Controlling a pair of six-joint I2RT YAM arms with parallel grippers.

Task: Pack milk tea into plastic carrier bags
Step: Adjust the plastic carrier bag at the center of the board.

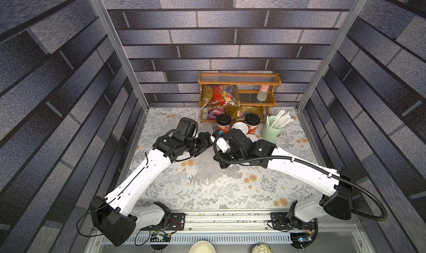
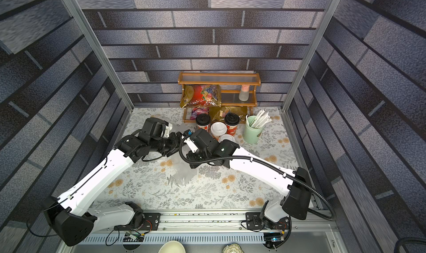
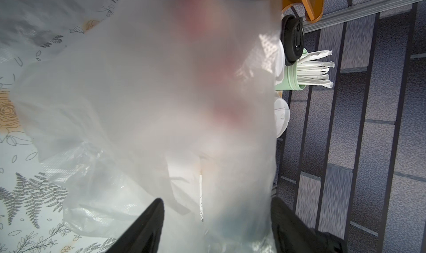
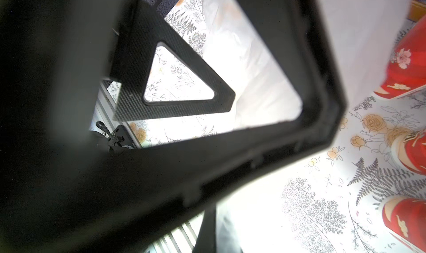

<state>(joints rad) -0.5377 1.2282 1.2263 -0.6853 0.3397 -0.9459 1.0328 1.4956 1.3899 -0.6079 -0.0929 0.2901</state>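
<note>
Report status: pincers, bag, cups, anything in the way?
Left pincer open, bag film across it. Right pincer shut, apparently pinching bag. Four cups unbagged on table. Straw holder close beside cups.

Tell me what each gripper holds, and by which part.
Right gripper: shut, seemingly on the plastic bag near its mouth, exact spot hidden. Left gripper: jaws apart around it, no grip.

Nothing can be read; printing on the snack packets (image 1: 220,95) and red cups (image 1: 252,129) is too small.
</note>
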